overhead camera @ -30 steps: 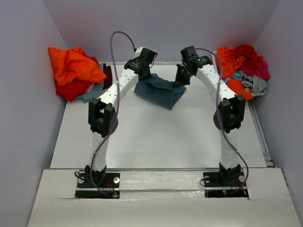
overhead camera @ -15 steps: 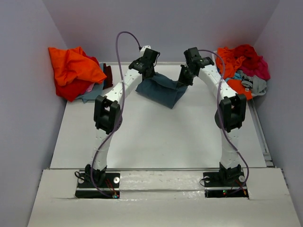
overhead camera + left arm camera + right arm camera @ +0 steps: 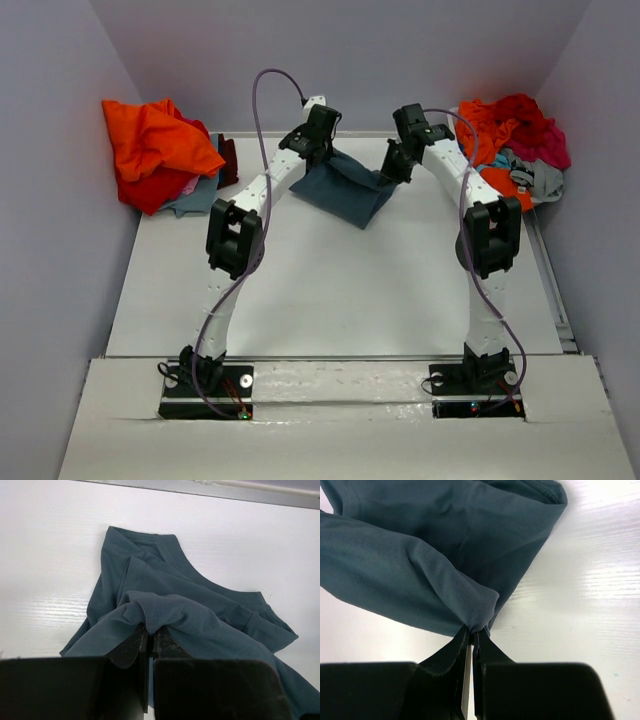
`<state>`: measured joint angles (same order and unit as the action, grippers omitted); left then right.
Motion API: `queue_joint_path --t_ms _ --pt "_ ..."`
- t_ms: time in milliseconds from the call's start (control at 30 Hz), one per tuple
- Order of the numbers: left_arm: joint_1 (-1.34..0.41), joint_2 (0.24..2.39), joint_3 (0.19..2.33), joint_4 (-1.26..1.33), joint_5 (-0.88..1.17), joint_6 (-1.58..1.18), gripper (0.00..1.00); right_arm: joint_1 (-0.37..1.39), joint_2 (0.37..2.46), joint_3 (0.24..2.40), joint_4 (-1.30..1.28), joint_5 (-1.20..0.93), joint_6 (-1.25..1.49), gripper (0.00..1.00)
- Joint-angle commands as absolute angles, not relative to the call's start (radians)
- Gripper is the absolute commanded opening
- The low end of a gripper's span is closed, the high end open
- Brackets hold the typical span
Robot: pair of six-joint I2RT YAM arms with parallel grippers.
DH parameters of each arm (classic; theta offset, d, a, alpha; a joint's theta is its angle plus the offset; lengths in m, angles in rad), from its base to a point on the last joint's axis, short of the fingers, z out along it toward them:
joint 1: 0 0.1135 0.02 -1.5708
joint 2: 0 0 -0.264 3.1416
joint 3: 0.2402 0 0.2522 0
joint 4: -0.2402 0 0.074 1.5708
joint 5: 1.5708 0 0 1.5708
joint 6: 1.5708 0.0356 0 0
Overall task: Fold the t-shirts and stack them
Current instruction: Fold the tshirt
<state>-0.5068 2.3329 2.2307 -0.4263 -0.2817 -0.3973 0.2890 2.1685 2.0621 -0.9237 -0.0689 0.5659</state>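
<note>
The left gripper (image 3: 150, 634) is being pressed shut on a bunched fold of the dark slate-blue t-shirt (image 3: 170, 595), the cloth being squeezed between its black jaws in the left wrist view. The right gripper (image 3: 472, 631) is likewise being clamped on a gathered bit of the same shirt, its jaws being closed to a thin slit around the fabric.

Seen from above, the shirt is being held between the two grippers at the far middle of the white counter (image 3: 330, 290), one side being pinched by the left arm and the other by the right. The cloth is being draped downward from both pinches toward a lower corner that is pointing to the near side. In the left wrist view, part of the shirt is lying on the counter beyond the fold, and a curved, stitched edge is being shown there.

At the far left corner, a pile of shirts (image 3: 150, 150) is being heaped, bright orange on top with red and a pale grey-blue piece beneath. At the far right corner, a second pile (image 3: 510, 140) is lying against the wall, with orange, red, magenta, teal and grey cloth being mixed together. Both piles are lying well apart from the held shirt.
</note>
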Motion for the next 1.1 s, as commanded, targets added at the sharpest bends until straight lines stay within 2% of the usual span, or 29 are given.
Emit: queue_joint_path --t_ms 0,133,200,267,333,367,400,500,533,600,667,700,733,800,867,900,1067 --pt "-0.499 2.341 2.299 -0.321 -0.318 -0.370 0.06 0.265 2.201 2.112 -0.888 -0.005 0.584 0.07" --pt "-0.499 2.356 2.278 -0.267 -0.322 -0.361 0.06 0.256 2.217 2.132 -0.864 0.077 0.597 0.07" --pt "-0.499 2.368 2.278 -0.244 -0.318 -0.357 0.10 0.247 2.224 2.146 -0.848 0.095 0.604 0.07" --pt "-0.499 2.375 2.276 -0.229 -0.319 -0.354 0.20 0.238 2.240 2.157 -0.842 0.116 0.610 0.07" --pt "-0.499 2.382 2.276 -0.201 -0.318 -0.330 0.44 0.238 2.252 2.184 -0.836 0.129 0.621 0.07" --pt "-0.499 2.385 2.276 -0.195 -0.321 -0.330 0.44 0.229 2.261 2.184 -0.836 0.135 0.621 0.07" --pt "-0.499 2.390 2.275 -0.190 -0.322 -0.321 0.57 0.229 2.273 2.204 -0.841 0.152 0.626 0.07" --pt "-0.499 2.396 2.269 -0.164 -0.310 -0.308 0.76 0.219 2.287 2.224 -0.833 0.155 0.629 0.07" --pt "-0.499 2.399 2.269 -0.157 -0.301 -0.304 0.92 0.219 2.298 2.242 -0.833 0.161 0.632 0.07" --pt "-0.499 2.396 2.264 -0.153 -0.295 -0.302 0.94 0.219 2.313 2.266 -0.836 0.161 0.629 0.08" --pt "-0.499 2.385 2.247 -0.153 -0.295 -0.305 0.94 0.219 2.330 2.313 -0.856 0.164 0.620 0.17" --pt "-0.499 2.376 2.234 -0.152 -0.295 -0.308 0.95 0.219 2.338 2.324 -0.859 0.166 0.617 0.25" --pt "-0.499 2.353 2.220 -0.149 -0.287 -0.314 0.94 0.210 2.348 2.335 -0.867 0.166 0.614 0.43" --pt "-0.499 2.329 2.169 -0.141 -0.279 -0.319 0.94 0.210 2.353 2.347 -0.877 0.173 0.606 0.59" --pt "-0.499 2.296 2.137 -0.143 -0.273 -0.318 0.94 0.210 2.349 2.339 -0.877 0.172 0.600 0.84" --pt "-0.499 2.290 2.116 -0.152 -0.270 -0.314 0.94 0.210 2.345 2.327 -0.874 0.173 0.598 0.90" --pt "-0.518 2.260 2.085 -0.238 -0.276 -0.313 0.94 0.210 2.290 2.264 -0.864 0.129 0.604 0.92"
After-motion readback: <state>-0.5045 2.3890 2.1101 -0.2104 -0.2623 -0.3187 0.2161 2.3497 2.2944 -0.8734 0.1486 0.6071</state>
